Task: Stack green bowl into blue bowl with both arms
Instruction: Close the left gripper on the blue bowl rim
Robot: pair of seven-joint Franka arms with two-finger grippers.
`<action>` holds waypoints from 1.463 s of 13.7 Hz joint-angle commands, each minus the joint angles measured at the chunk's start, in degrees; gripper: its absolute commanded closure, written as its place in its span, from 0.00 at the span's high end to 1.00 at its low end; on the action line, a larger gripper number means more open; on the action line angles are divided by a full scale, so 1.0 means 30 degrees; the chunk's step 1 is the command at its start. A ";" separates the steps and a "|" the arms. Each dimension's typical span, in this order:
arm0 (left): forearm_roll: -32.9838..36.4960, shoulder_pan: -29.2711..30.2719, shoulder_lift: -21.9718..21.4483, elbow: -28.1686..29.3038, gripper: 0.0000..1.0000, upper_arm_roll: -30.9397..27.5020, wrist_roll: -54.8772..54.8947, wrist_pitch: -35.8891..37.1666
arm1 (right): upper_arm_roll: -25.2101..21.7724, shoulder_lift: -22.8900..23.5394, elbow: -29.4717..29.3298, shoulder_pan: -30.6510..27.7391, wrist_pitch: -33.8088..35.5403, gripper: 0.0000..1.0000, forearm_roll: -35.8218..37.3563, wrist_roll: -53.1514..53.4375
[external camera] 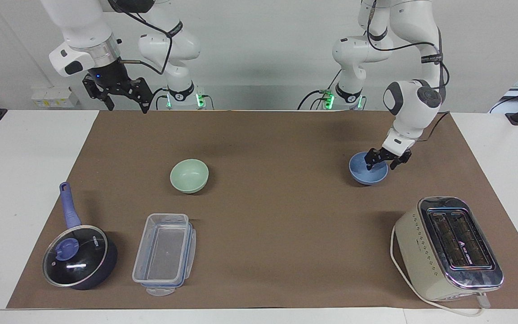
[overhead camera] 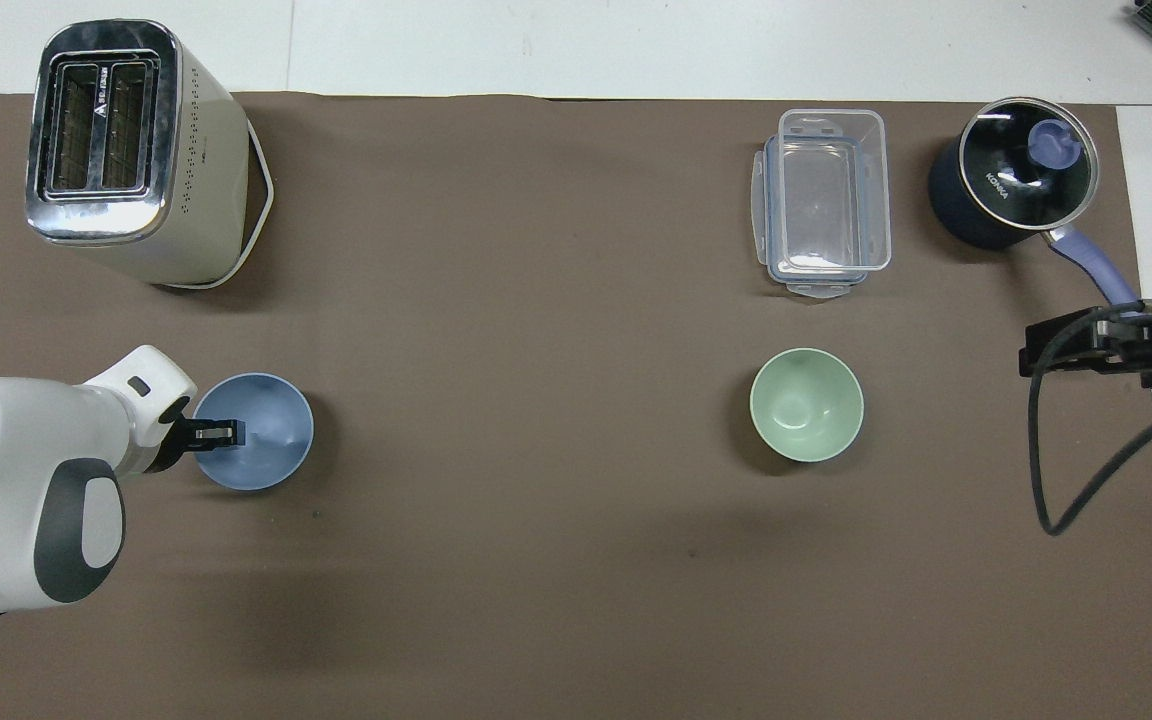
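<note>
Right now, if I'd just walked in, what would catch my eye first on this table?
Probably the left gripper dipped onto the rim of the blue bowl, one finger inside and one outside. The green bowl sits alone toward the right arm's end, while the right gripper waits high over the mat's edge. The shiny toaster also stands out, farther from the robots than the blue bowl.

Bright even light, soft shadows, sharp
</note>
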State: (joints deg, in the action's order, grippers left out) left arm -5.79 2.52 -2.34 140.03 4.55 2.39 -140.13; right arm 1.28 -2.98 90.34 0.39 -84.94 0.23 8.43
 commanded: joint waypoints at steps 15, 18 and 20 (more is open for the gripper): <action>-0.1672 -0.0312 -0.0948 -0.5804 0.00 -0.0142 0.0198 0.8067 | 0.0014 -0.0441 0.0531 -0.0248 -0.0398 1.00 -0.0456 0.0265; -0.3135 -0.0573 -0.1007 -0.5983 0.00 -0.0024 0.0461 0.8303 | 0.0014 -0.0412 0.0531 -0.0248 -0.0427 1.00 -0.0456 0.0264; -0.3257 -0.1801 -0.1182 -0.5866 0.00 -0.0024 0.0463 0.8069 | 0.0014 -0.0412 0.0531 -0.0248 -0.0457 1.00 -0.0456 0.0353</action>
State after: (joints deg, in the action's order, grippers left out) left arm -14.42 0.18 -5.24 122.68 4.98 3.25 -116.62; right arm 1.13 -2.99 90.36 0.39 -84.94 0.23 8.43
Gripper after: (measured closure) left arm 0.925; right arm 0.000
